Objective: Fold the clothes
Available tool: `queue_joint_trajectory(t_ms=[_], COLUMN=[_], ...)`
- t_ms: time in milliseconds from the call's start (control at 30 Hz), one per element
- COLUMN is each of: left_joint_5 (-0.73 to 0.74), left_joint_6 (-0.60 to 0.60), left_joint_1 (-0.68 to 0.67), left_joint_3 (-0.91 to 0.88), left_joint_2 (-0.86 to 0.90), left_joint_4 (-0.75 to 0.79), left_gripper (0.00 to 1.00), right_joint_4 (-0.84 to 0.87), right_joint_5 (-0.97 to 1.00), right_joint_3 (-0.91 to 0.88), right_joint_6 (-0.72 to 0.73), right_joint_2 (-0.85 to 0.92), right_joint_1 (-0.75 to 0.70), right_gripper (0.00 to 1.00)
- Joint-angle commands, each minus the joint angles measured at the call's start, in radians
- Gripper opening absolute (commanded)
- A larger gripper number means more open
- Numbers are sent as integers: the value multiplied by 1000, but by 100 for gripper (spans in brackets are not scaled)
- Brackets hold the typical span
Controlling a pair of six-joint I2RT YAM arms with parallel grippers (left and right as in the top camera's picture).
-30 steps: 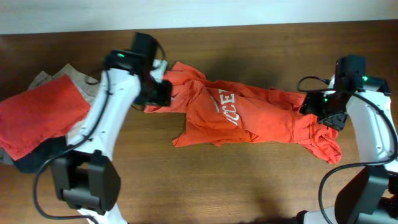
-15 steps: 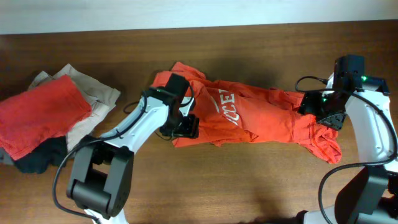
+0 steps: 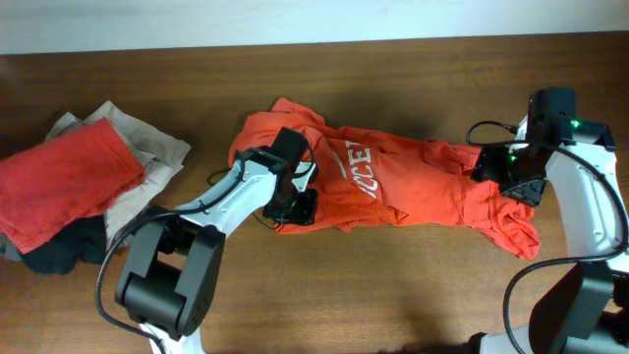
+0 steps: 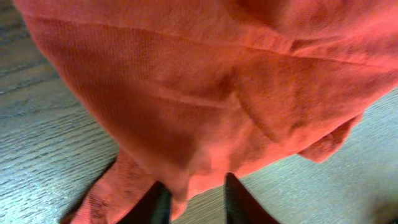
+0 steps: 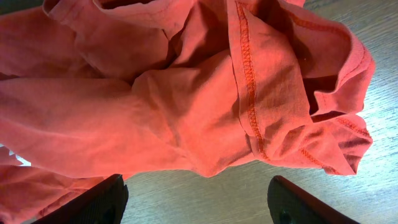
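An orange-red T-shirt (image 3: 393,182) with white lettering lies crumpled across the middle of the brown table (image 3: 393,295). My left gripper (image 3: 300,208) is at the shirt's lower left edge. In the left wrist view the shirt (image 4: 205,93) fills much of the frame. The left gripper (image 4: 194,184) has its jaws drawn close but still apart; a tip of the hem lies against one finger and bare wood shows in the gap. My right gripper (image 3: 511,179) hovers over the shirt's right end. In the right wrist view this gripper (image 5: 196,199) is wide open over bare wood just below the bunched cloth (image 5: 186,93).
A pile of clothes sits at the left end of the table: a red shirt (image 3: 64,182) on top, a beige garment (image 3: 142,147) and a dark one (image 3: 59,254) under it. The table's far edge (image 3: 393,41) meets a white wall.
My left arm swung from the shirt's upper left end down to its lower left edge, and its jaws narrowed. The right arm and the shirt's right end stayed put.
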Motion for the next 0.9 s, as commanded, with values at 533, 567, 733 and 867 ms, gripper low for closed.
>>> queue_joint_trajectory(t_ms=[533,567,733,867], left_joint_5=[-25,-34,-24,9], left_joint_6=[17,17,17,18], left_joint_1=[67,67,61,55], left_joint_3=[27,27,25,25], left_joint_2=[13,14,45,81], left_joint_4=[-29,-26,-5,-3], left_gripper=[73,79,81,64], right_joint_4=[-5,-5,-3,-4], right_joint_5=[-5,-5,-5,-5], right_joint_3=[7,7,7,7], right_joint_6=[-11,-11,-11,-10], right_joint_2=[-6,-6,-6,-6], right_joint_1=[3,4,3,3], right_gripper=[77,77,77,77])
